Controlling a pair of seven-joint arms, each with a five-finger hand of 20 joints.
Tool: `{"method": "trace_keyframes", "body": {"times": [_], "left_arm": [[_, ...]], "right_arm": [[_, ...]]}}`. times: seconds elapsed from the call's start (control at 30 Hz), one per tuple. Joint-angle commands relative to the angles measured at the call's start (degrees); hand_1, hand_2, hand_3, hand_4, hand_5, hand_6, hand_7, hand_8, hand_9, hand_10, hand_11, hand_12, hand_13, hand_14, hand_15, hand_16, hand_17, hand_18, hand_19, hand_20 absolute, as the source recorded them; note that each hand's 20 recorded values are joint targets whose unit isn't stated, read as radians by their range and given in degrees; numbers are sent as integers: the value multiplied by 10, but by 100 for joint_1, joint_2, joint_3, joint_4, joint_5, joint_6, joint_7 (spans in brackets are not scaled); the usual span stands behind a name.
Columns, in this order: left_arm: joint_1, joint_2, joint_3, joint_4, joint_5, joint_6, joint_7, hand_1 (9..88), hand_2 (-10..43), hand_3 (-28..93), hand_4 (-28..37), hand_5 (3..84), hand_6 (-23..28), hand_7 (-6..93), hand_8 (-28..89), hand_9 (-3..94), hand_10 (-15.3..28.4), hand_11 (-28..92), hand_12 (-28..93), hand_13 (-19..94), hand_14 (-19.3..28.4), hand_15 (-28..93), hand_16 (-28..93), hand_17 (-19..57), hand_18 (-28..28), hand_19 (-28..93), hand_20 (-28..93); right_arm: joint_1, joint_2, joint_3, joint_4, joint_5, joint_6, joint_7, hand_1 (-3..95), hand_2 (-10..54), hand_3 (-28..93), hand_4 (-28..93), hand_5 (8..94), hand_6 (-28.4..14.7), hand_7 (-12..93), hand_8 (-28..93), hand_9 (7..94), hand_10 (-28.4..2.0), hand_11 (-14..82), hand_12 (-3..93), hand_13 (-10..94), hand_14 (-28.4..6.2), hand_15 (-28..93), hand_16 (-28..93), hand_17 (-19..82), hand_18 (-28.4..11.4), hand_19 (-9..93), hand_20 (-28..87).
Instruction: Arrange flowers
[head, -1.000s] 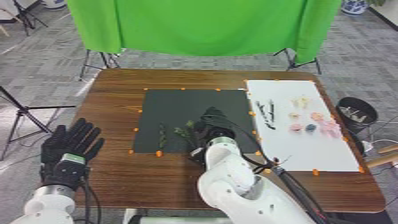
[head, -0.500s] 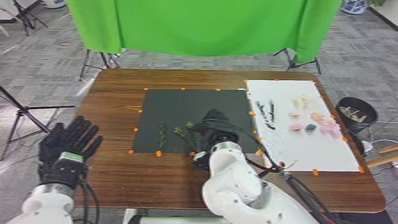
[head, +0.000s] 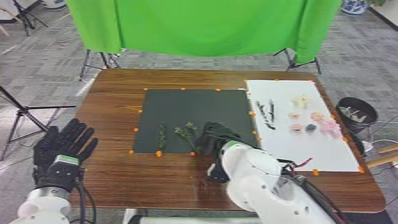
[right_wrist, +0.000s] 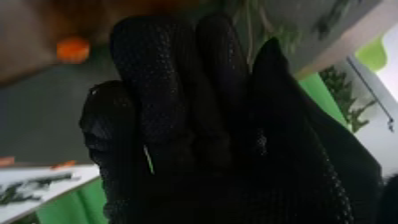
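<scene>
Over blk mat (head: 182, 102), R hand (head: 220, 136) is held w/ fingers approx. straight, close tog.; can't tell if anything's gripped. Just L of it, forked sprig (head: 185, 134) is laid, tips away from robot, axis leaning slightly L; farther L, straight sprig (head: 163, 136), axis near-to-far. R of hand, dark twigs (head: 272, 108) lie btwn it & pink flwrs (head: 329, 126). Well L, L hand (head: 62, 149) is open.

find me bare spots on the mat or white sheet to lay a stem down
The dark mat's far half is bare, above the green sprigs, left of the sheet. The white sheet's near end is too, below the flowers. Crowded: the mat's near right, under the right hand.
</scene>
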Motion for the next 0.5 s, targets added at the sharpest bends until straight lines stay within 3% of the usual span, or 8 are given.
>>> {"method": "trace_keyframes", "body": {"times": [0.03,0.1,0.13,0.2,0.27,0.37,0.43,0.5], "left_arm": [[-48,-37,-15,33,-3,14,-38,281,158,735,-283,466,105,198,-109,390,159,245,96,277,167,437,-108,-63,146,425,61],[-98,-21,76,58,-10,19,31,282,158,734,-283,466,105,198,-109,391,159,246,96,278,167,437,-108,-63,146,426,61],[-108,-35,70,83,85,-33,-68,282,159,733,-283,466,104,199,-110,393,159,245,95,278,167,438,-108,-63,146,426,61],[-174,-19,89,72,73,51,-83,283,161,733,-283,466,105,200,-110,395,158,245,95,280,166,439,-109,-62,146,426,61],[-146,59,156,65,71,109,40,283,164,733,-283,468,105,201,-110,395,158,244,94,281,166,440,-109,-62,147,427,61],[-75,34,123,63,25,70,9,283,166,733,-283,468,104,204,-111,395,157,245,95,281,166,440,-110,-63,147,428,61],[-49,33,153,82,191,-14,8,284,167,732,-283,468,103,204,-112,396,157,244,95,281,165,441,-110,-63,148,429,61],[-76,37,168,98,494,-16,-124,284,168,731,-283,467,102,204,-113,395,157,243,94,281,165,441,-110,-63,148,428,61]], "right_arm": [[-27,-164,-195,177,-193,456,-102,425,156,726,-247,686,-60,460,189,778,-196,126,141,801,-122,508,272,445,-258,932,298],[-49,-151,-228,171,-283,503,-95,425,156,723,-248,681,-60,469,186,777,-195,129,142,799,-124,507,275,442,-257,932,296],[-42,-121,-282,175,-412,578,-52,425,155,722,-247,677,-61,474,185,777,-194,129,143,796,-124,506,276,440,-257,932,294],[-66,-94,-299,181,-458,703,-30,425,155,722,-246,674,-61,480,181,777,-194,129,143,796,-125,505,276,440,-257,932,290],[-73,-92,-265,140,-274,746,14,425,154,721,-245,673,-61,483,178,777,-193,130,143,796,-124,504,276,440,-257,932,286],[-102,-41,-313,73,-328,811,-76,425,155,721,-245,673,-61,484,175,777,-192,131,144,795,-125,504,276,439,-256,932,280],[-147,-83,-302,60,-213,849,-157,423,153,723,-243,675,-62,483,172,776,-192,132,145,794,-125,504,275,437,-256,932,277],[-172,-192,-312,84,-199,865,-158,414,145,731,-239,676,-62,484,168,775,-190,136,148,781,-130,509,277,428,-256,928,272]]}}
